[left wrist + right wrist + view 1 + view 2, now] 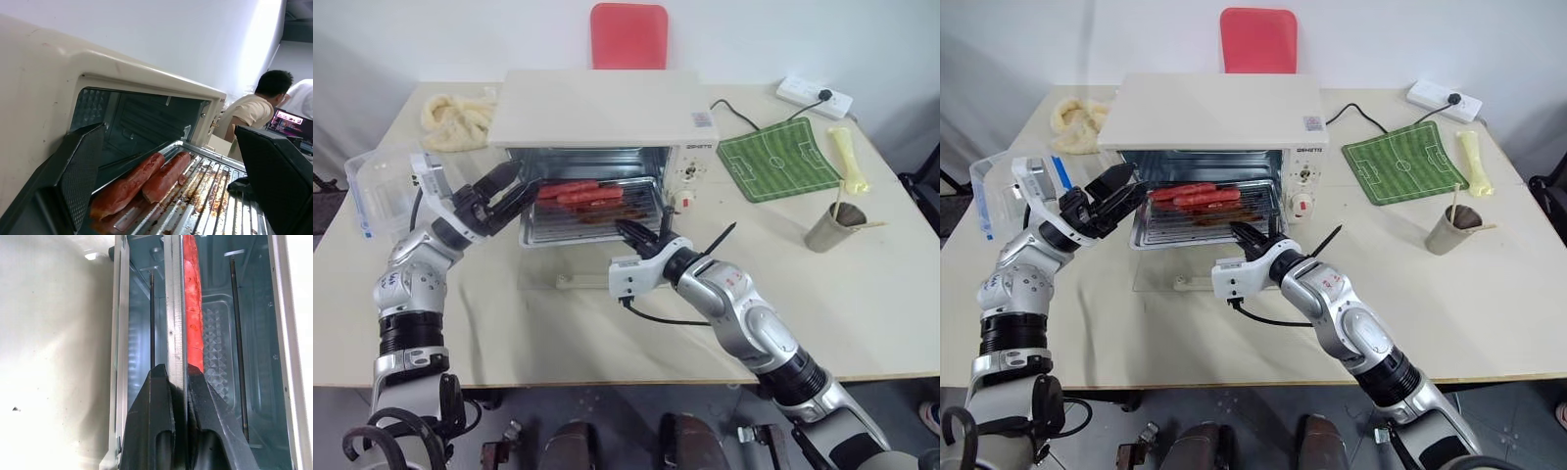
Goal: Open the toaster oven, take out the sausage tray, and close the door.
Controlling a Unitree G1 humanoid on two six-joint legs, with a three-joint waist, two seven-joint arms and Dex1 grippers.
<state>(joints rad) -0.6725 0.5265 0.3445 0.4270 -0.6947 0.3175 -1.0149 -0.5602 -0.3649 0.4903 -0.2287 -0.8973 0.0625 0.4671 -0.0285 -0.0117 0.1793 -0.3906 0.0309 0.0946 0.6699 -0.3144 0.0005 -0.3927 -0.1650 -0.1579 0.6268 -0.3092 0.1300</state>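
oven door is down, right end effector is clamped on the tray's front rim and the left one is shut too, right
Not quite: the left end effector is open, its fingers spread near the sausage tray, as the left wrist view shows. The door is down and the right end effector does clamp the rim.

The place looks like a lab or office: a plain desk point(607, 333) against a white wall, a power strip point(815, 96), and a person point(254, 110) at a computer screen point(293, 125).

Both arms have silver-grey metal shells with black joints and small red markings. The left gripper point(504, 193) and right gripper point(634, 233) have black fingers. A black cable hangs under the white right wrist block.
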